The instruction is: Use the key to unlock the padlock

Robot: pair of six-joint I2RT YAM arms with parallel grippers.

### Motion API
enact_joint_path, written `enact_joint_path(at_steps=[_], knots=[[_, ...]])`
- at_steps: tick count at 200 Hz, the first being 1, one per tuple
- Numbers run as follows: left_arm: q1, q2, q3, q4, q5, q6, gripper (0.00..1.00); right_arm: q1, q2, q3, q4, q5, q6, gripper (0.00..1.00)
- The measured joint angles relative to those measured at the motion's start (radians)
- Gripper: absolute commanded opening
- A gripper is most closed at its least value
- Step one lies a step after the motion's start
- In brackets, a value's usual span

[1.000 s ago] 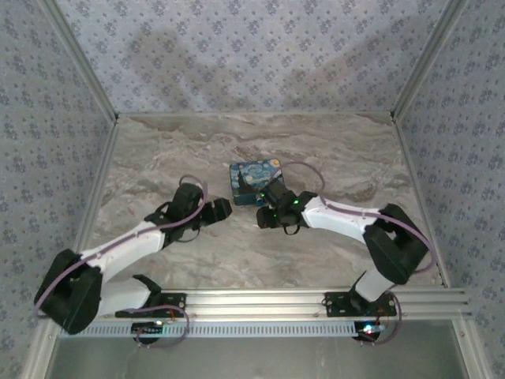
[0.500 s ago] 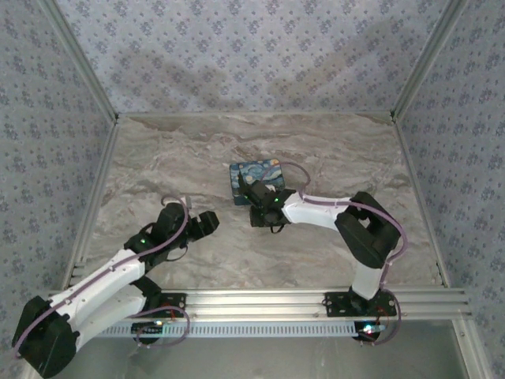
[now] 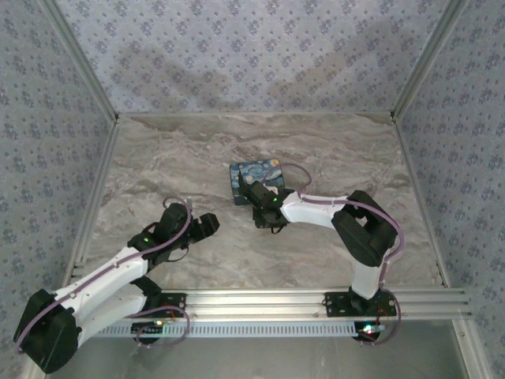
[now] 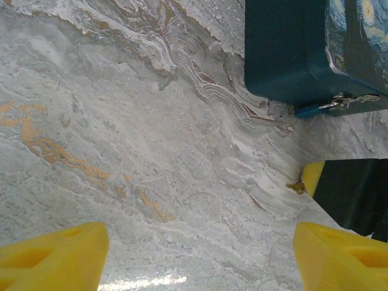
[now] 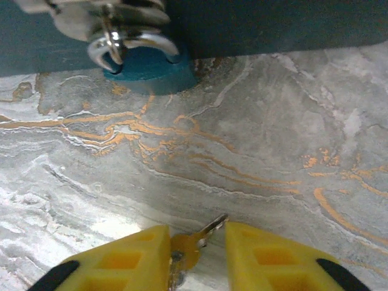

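The padlock (image 5: pixel 147 65) sits ahead of my right gripper (image 5: pixel 194 235) and a little to its left, well apart from the fingertips. It hangs from the latch on the box (image 5: pixel 273 24), its blue body resting on the table (image 5: pixel 291 133) and its silvery shackle hooked up through the latch. From this wrist I see the body nearly end-on, so I cannot tell where its keyhole faces.

My left wrist camera gives its length instead. There the padlock (image 4: pixel 311 111) lies along the foot of the box (image 4: pixel 282 54), its long axis running with the box wall, blue body to the left and shackle to the right. It is far ahead and right of my left gripper (image 4: pixel 197 254).

The key (image 5: pixel 187 250) lies between the fingers of my right gripper, jaws still closing on its gold head. Its blade points forward and slightly right, so it aims past the padlock's right side.

My left gripper is spread wide with bare table (image 4: pixel 151 151) between the fingers. A yellow tip of my right gripper (image 4: pixel 313 176) shows ahead to its right.

From above, my right gripper (image 3: pixel 251 193) is just beside the box (image 3: pixel 256 174); my left gripper (image 3: pixel 208 224) hangs back, apart from both.
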Motion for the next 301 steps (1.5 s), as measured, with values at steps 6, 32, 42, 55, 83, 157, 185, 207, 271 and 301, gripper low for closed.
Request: enact_joint_path(at_steps=[6, 32, 42, 55, 83, 157, 185, 207, 271, 301], knots=[[0.0, 0.0, 0.0, 0.0, 0.0, -0.002, 0.79, 0.0, 0.0, 0.0, -0.001, 0.001, 0.0, 0.25], [0.0, -0.001, -0.002, 0.002, 0.0, -0.009, 0.79, -0.001, 0.0, -0.006, 0.001, 0.004, 0.002, 0.17], [0.0, -0.001, -0.004, 0.006, 0.0, -0.01, 0.79, -0.002, 0.0, -0.008, 0.003, 0.006, 0.004, 0.17], [0.0, -0.002, -0.006, 0.011, 0.0, -0.013, 0.79, -0.002, -0.002, -0.011, 0.007, 0.007, 0.004, 0.15], [0.0, -0.002, -0.008, 0.014, 0.0, -0.018, 0.79, -0.002, -0.016, -0.031, 0.031, 0.007, 0.004, 0.06], [0.0, -0.002, -0.007, 0.016, 0.0, -0.027, 0.79, 0.011, -0.098, -0.138, 0.166, -0.069, -0.062, 0.0], [0.0, -0.002, 0.008, 0.013, 0.001, -0.024, 0.79, 0.008, -0.21, -0.208, 0.226, -0.114, -0.13, 0.0], [0.0, 0.005, 0.066, 0.011, 0.012, -0.015, 0.79, -0.007, -0.311, -0.244, 0.273, -0.159, -0.176, 0.0], [0.0, 0.064, 0.222, 0.136, 0.189, 0.049, 0.79, -0.106, -0.59, -0.253, 0.268, -0.319, -0.232, 0.0], [0.0, 0.121, 0.262, 0.28, 0.333, 0.083, 0.77, -0.158, -0.666, -0.208, 0.224, -0.425, -0.225, 0.0]])
